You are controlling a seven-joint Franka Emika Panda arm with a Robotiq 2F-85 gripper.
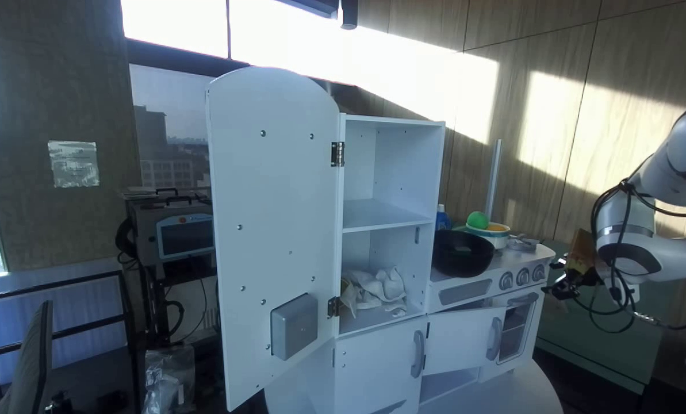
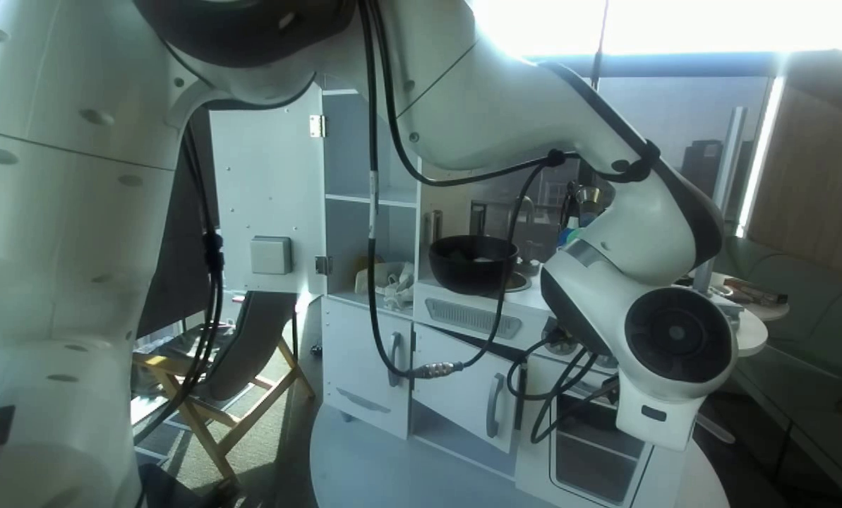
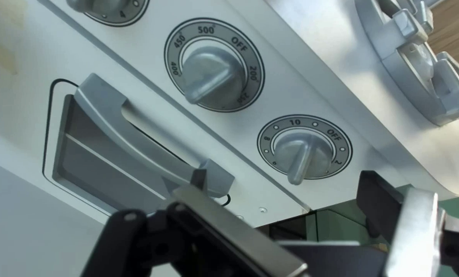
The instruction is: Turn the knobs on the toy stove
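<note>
The white toy stove (image 1: 495, 290) has grey knobs on its front panel. In the wrist view, the end knob (image 3: 304, 157), marked with numbers up to 10, lies nearest my gripper. The middle knob (image 3: 214, 77), marked up to 500, and a third knob (image 3: 106, 7), cut by the top edge, lie farther up. The knobs also show in an exterior view as a row, with a middle knob (image 1: 522, 276). My gripper (image 3: 285, 177) is open and empty, its fingers wide apart with the end knob between and beyond them. It also shows beside the stove's end (image 1: 552, 277), apart from the panel.
A grey oven handle (image 3: 148, 142) sticks out below the knobs, close to one finger. Grey burner parts (image 3: 418, 57) lie on the stovetop. A black bowl (image 1: 462, 253) stands on the counter. A white cabinet door (image 1: 423, 351) and a tall door (image 1: 273, 230) hang open.
</note>
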